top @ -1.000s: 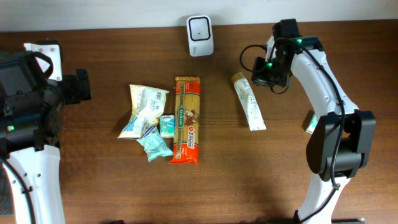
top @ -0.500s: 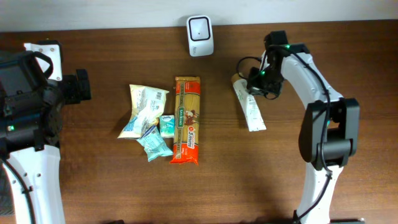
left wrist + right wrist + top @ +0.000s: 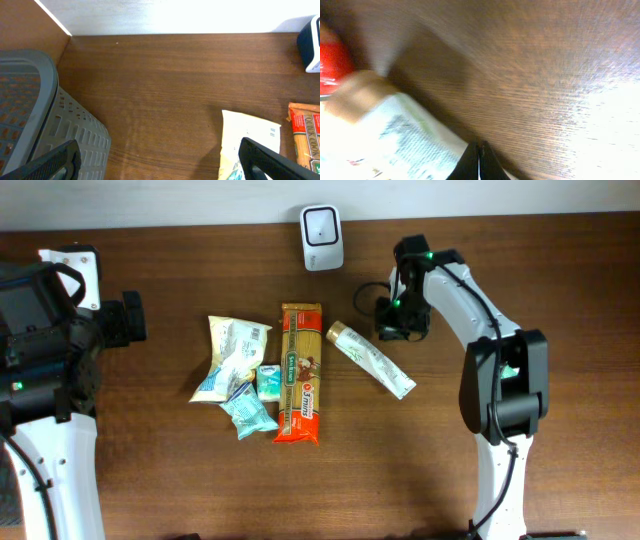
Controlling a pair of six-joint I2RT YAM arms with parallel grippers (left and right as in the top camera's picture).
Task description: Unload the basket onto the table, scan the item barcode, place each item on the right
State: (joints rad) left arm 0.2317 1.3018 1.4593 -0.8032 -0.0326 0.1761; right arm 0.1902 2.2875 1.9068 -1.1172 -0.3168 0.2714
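The scanner [image 3: 322, 223], a small white box, stands at the table's far edge. A white and green tube [image 3: 370, 358] lies diagonally mid-table, its cap end toward the red pasta pack [image 3: 300, 372]. My right gripper [image 3: 388, 328] is shut with nothing between its fingers, just past the tube's upper side. In the right wrist view the closed tips [image 3: 478, 162] sit at the edge of the tube [image 3: 405, 135]. My left gripper [image 3: 160, 167] hangs open at the far left, holding nothing. No barcode shows.
A cream snack bag [image 3: 232, 355], a small green box [image 3: 268, 380] and a teal packet [image 3: 250, 410] lie left of the pasta pack. A grey basket [image 3: 30, 115] stands beside my left gripper. Another small item [image 3: 497, 380] lies behind the right arm.
My right gripper swept left, shut all the while. The tube swung from nearly upright to diagonal and slid left, cap end now close to the pasta pack. The left arm stayed still.
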